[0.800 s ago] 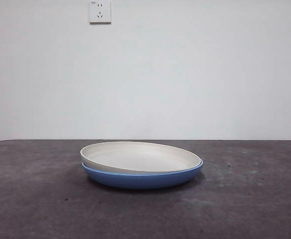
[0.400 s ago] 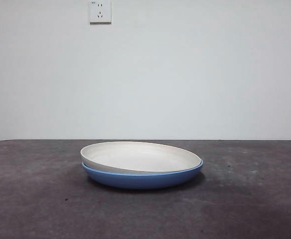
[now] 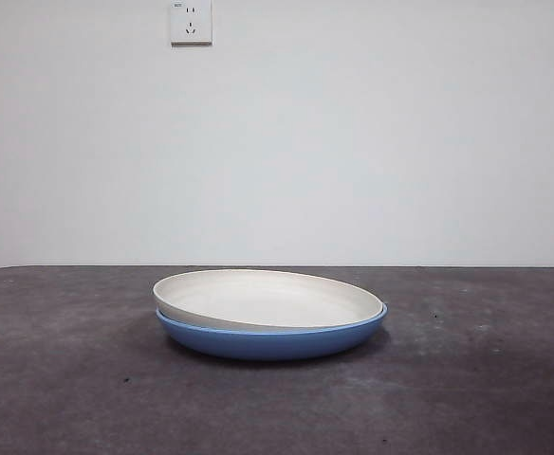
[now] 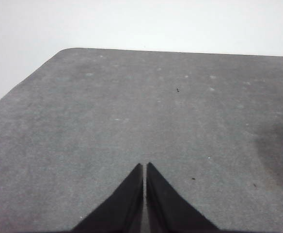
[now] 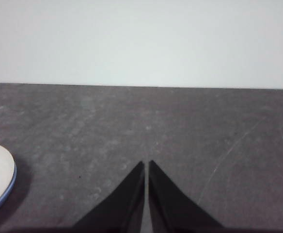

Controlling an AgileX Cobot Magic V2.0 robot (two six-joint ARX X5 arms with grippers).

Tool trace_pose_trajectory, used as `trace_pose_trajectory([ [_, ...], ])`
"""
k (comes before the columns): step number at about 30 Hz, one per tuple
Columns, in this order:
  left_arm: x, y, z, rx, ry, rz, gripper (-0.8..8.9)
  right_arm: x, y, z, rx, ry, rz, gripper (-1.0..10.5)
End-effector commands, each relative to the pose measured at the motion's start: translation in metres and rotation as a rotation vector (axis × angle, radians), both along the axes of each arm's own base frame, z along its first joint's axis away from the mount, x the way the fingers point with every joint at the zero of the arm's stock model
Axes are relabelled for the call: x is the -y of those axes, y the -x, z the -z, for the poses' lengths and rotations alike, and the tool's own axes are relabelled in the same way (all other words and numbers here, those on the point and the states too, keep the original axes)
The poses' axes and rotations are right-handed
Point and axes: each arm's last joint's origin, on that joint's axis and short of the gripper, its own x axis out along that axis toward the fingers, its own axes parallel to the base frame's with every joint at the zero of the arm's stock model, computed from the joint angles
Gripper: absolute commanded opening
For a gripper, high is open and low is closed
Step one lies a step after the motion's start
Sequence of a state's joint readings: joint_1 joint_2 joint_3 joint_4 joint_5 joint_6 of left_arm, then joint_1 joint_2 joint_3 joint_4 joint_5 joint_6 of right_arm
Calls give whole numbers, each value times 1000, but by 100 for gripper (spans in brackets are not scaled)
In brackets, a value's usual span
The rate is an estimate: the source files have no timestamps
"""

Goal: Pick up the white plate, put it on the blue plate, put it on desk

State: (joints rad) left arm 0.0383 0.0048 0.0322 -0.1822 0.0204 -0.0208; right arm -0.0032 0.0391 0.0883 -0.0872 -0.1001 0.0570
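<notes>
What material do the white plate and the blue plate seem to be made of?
White plate: perhaps matte plastic or unglazed ceramic; dull cream surface with no highlights. Blue plate: perhaps glazed ceramic or glossy plastic; smooth, faintly shiny rim. The pictures cannot settle it.

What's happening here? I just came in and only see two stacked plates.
Nothing is being handled right now. The white plate sits nested in the blue plate, slightly tilted, on the desk. The left gripper and the right gripper both hang over bare desk with jaws shut and empty. The right wrist view catches only the stack's edge off to one side.
</notes>
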Motion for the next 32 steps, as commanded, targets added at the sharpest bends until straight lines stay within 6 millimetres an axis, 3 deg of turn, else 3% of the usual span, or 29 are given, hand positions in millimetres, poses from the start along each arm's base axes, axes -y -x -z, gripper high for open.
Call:
trace_pose_trajectory([
  [1, 0, -1, 7, -25, 8, -8, 10, 0, 0, 7, 2, -32, 9, 8],
  [15, 0, -1, 7, -25, 8, -7, 10, 2, -1, 32, -135, -61, 36, 8],
  [32, 0, -1, 7, -25, 7, -7, 10, 2, -2, 29, -106, -60, 36, 8],
])
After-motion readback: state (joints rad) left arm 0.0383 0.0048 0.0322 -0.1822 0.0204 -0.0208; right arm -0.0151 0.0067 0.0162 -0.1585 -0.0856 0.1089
